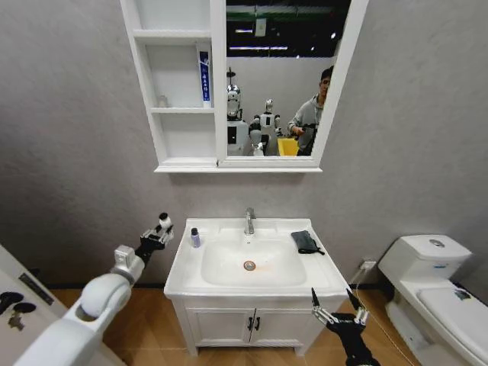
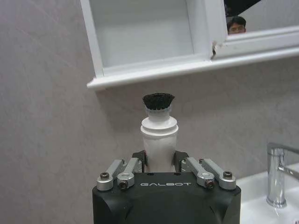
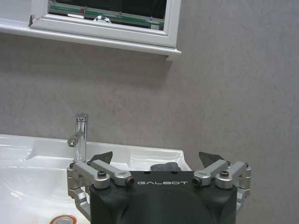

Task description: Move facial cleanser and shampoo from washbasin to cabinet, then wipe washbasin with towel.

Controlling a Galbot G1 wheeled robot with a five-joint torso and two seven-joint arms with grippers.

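- Progress: one item is in transit. The left gripper (image 1: 162,227) is closed on a white plastic bottle with a black bristle brush head, held upright to the left of the white rectangular ceramic washbasin (image 1: 229,286) and below the white wall-mounted cabinet (image 1: 219,84). Whether this is the cleanser or the shampoo cannot be told.
- Outstanding: a small dark-capped bottle (image 1: 195,238) stands on the far left corner of the washbasin rim, left of the chrome tap (image 1: 249,221). Judged from this, neither bottle is yet shelved and the wipe has not begun.
- Towel: the small dark grey-black folded towel (image 1: 306,242) lies on the far right rim of the washbasin, apparently untouched.
- Right gripper (image 1: 340,311): low, at the near right corner of the washbasin, fingers spread wide and holding nothing.
- Cabinet contents: three open shelves on the left. The middle shelf holds a tall blue-and-white pack (image 1: 204,76) at its right side and a small pale object (image 1: 162,101) at its left. The bottom shelf (image 2: 145,37) looks bare.
- Basin bowl: nothing in it besides the drain (image 1: 249,265).
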